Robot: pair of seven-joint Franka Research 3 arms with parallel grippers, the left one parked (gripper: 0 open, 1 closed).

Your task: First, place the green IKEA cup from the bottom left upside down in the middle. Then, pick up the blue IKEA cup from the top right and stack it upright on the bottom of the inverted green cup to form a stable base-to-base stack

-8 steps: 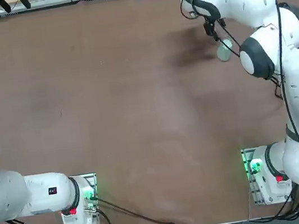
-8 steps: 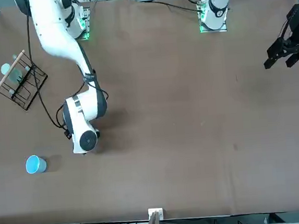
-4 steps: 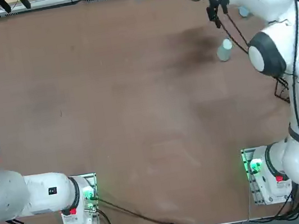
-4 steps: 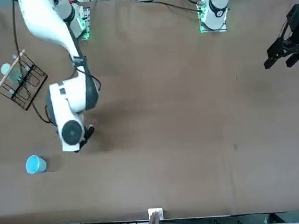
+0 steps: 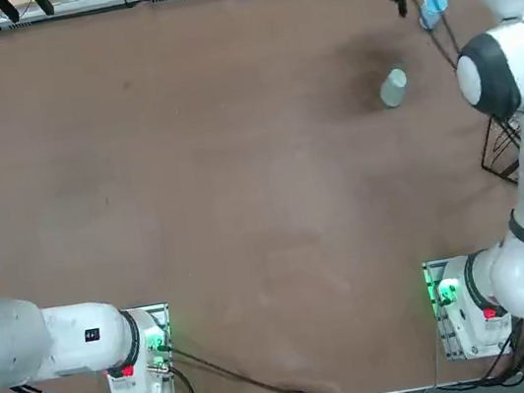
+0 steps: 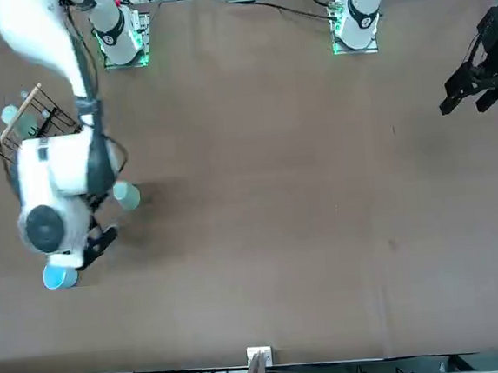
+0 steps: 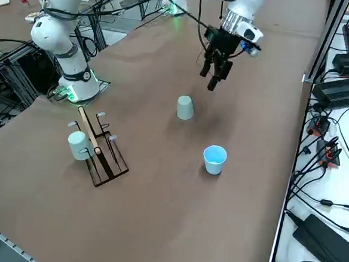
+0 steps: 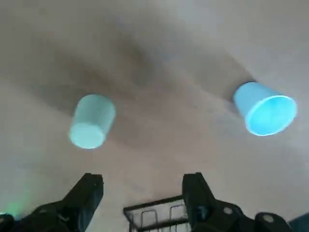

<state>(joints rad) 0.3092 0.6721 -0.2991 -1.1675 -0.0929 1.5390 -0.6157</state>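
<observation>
The right gripper [image 8: 142,180] is positioned above the table [image 5: 243,199], jaws wide open, nothing gripped. In the top view, the green IKEA cup [image 5: 393,88] stands inverted at the table's 2 o'clock. From it, the blue IKEA cup [image 5: 433,8] stands upright at 1 o'clock; the wire rack [image 5: 500,151] occupies 4 o'clock.

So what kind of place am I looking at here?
Probably a robotics lab or test workshop: a white robot arm is mounted at a big brown table, its open jaws above the tabletop, three plastic cups and a wire rack, with cables and black boxes along one side.
</observation>
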